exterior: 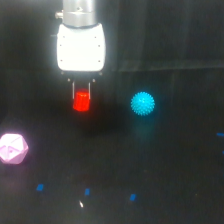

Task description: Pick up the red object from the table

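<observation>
The red object (81,102) is a small bright red upright cylinder in the upper middle of the black table (150,165). My gripper (82,95) hangs straight down over it from a white body. Its two thin fingers (74,89) stand against the cylinder's left and right sides at its top, closed onto it. I cannot tell whether the cylinder rests on the table or is just off it.
A cyan spiky ball (143,104) lies to the exterior view's right of the cylinder. A pink faceted polyhedron (12,148) sits at the left edge. A few small blue specks (87,191) mark the near part of the table.
</observation>
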### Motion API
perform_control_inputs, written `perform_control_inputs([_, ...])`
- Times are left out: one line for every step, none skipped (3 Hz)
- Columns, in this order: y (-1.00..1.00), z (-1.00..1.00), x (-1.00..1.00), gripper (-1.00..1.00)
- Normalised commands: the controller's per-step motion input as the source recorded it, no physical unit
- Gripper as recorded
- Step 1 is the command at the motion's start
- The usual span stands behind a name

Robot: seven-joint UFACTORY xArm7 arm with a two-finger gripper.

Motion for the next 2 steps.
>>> perform_control_inputs([1.0, 0.22, 0.26, -0.67])
perform_control_inputs([-0.02, 0.64, 0.42, -1.0])
